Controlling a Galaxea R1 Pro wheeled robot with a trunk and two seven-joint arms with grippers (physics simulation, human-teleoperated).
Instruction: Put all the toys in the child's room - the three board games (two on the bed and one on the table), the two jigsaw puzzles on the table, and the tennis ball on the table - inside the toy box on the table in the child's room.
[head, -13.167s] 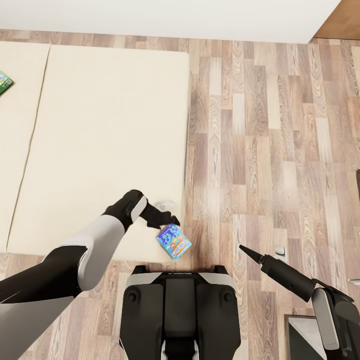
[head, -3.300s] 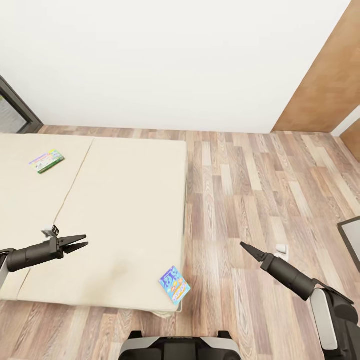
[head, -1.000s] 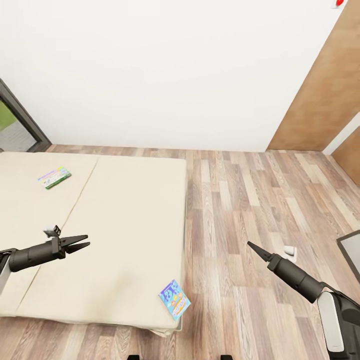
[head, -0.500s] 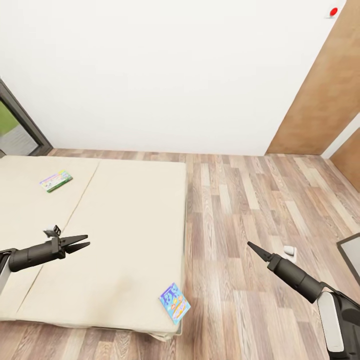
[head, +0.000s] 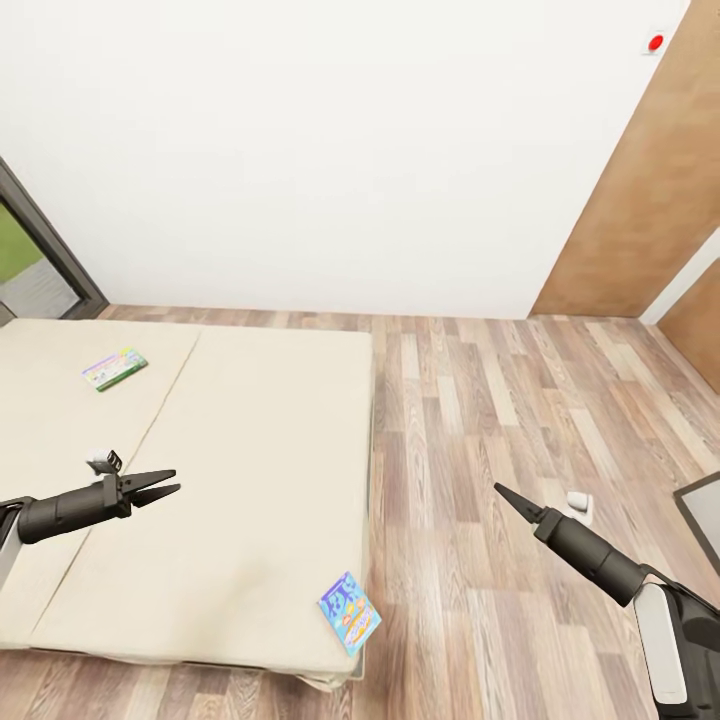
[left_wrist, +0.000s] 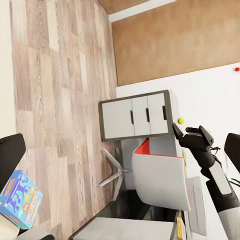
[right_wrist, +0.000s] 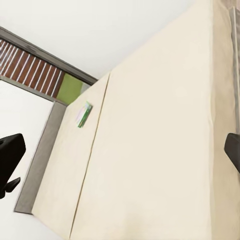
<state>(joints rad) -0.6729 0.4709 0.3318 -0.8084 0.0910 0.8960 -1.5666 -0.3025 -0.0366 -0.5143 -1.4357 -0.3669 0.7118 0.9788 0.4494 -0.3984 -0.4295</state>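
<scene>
On the beige bed, two board games; both hands empty, wide open.

wide open mattress on the bed, bare between the small blue box at its near corner and the green-edged box far off. plank floor open up to the wall.
</scene>
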